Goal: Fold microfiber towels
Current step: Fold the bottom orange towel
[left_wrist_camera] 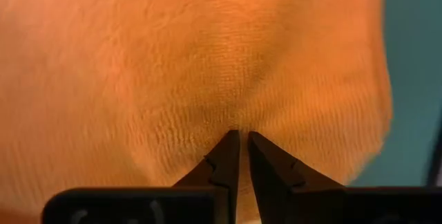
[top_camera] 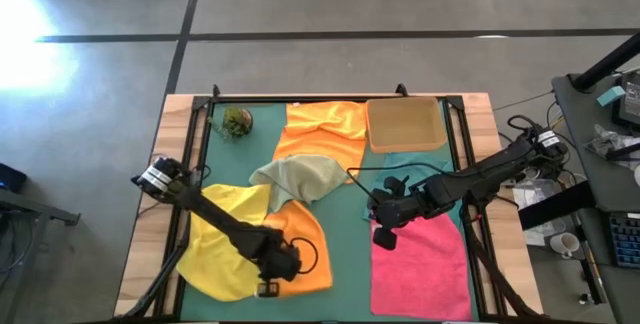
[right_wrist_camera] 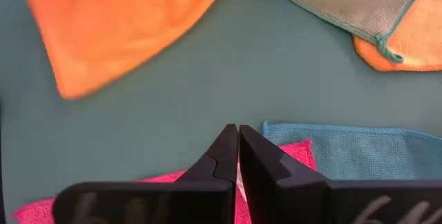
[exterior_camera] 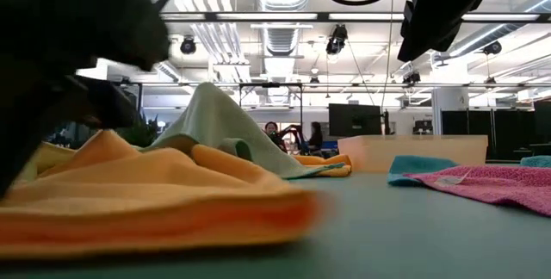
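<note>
Left gripper (top_camera: 268,286) pinching soft orange microfiber towel (top_camera: 305,244) mid-fold; right gripper (top_camera: 383,236) clenched, empty; five towels unfolded.

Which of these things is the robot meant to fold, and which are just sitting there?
For folding:
- near orange towel, pinched by the left gripper
- far orange towel
- yellow towel
- olive green towel
- pink towel
- teal towel, partly under the pink one

Just lying about:
- tan tray
- small green plant ball
</note>
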